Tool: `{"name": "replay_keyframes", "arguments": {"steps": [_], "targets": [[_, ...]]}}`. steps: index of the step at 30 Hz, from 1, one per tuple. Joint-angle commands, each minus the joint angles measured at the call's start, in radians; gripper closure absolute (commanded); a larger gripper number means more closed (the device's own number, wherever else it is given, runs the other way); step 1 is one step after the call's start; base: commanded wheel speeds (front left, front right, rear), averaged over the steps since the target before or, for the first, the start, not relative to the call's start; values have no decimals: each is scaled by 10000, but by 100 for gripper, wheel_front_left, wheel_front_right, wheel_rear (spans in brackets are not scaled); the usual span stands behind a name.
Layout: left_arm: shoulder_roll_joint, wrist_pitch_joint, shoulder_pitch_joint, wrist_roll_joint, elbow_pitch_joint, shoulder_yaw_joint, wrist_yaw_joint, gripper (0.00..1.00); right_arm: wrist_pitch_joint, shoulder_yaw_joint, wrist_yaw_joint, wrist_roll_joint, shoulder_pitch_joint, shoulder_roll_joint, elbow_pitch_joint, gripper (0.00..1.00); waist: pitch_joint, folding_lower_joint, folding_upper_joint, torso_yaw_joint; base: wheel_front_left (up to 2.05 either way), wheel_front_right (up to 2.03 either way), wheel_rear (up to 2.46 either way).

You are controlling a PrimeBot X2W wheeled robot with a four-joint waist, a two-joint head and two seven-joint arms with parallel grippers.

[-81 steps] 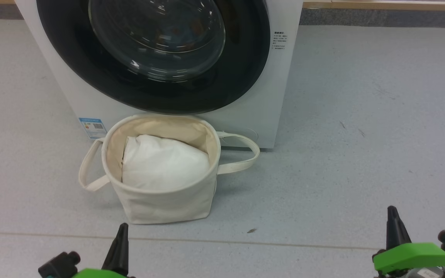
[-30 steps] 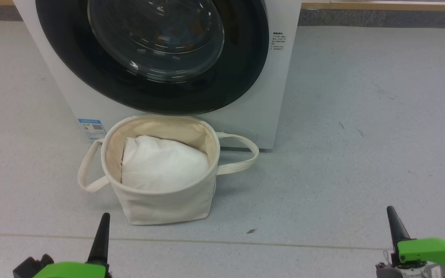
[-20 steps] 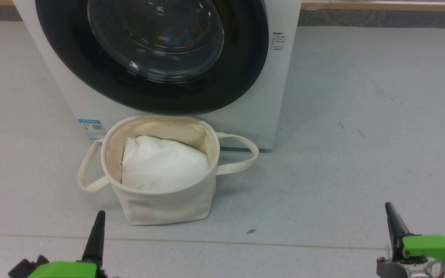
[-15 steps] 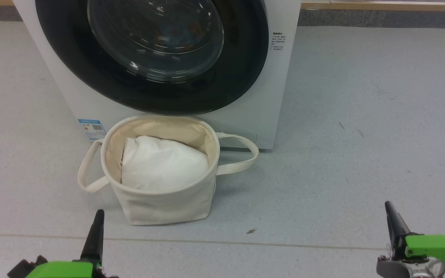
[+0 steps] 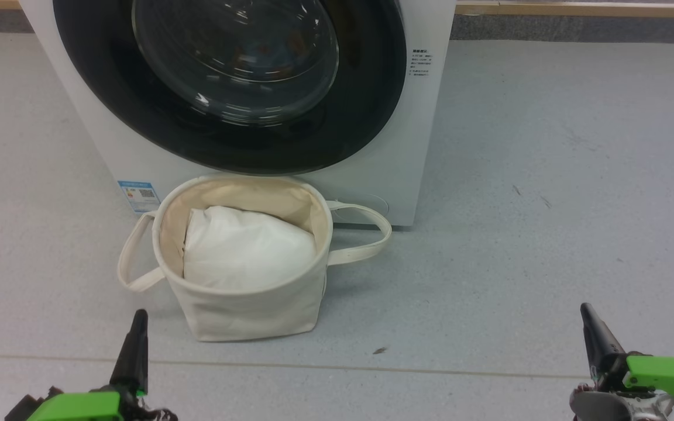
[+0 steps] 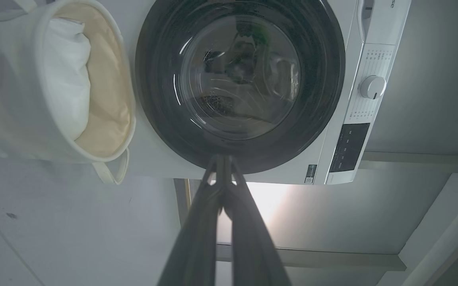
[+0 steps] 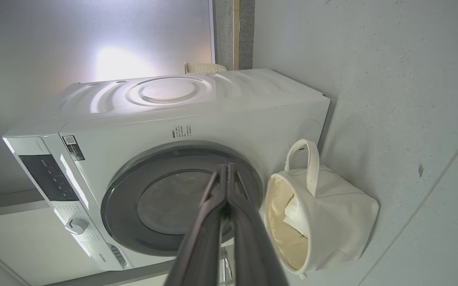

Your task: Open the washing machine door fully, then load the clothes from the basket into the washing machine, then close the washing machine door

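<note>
While left tool [image 5: 138, 318] and right tool [image 5: 586, 311] are hovering pinched empty, the round glossy black door [image 5: 366, 117] is sitting closed. The cream canvas basket [image 5: 243, 316] below is holding one white bundle [image 5: 249, 248]; loading is not yet started.

Plain white pillow-like bundle [image 5: 249, 248], plump and creased. Grey speckled floor [image 5: 518, 175] with a thin seam line [image 5: 460, 369] running across it. Small dark speck [image 5: 380, 350] lies just above the seam. Wooden skirting strip [image 5: 577, 9] at the far edge, with a dark grey band [image 5: 577, 28] directly under it. Frosted wall panel [image 7: 109, 55] shows a light glare.
</note>
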Motion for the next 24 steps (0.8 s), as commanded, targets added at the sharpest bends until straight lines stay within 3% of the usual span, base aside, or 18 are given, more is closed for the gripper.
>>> {"name": "replay_keyframes", "arguments": {"steps": [1,24], "targets": [[144,79,-466,-90,-395,348,-73,100,85,182,2,100,-503,-98,-395,100,0,0,0,0,0,0,0],[144,79,-466,-90,-397,348,-73,100,85,182,2,100,-503,-98,-395,100,0,0,0,0,0,0,0]]}}
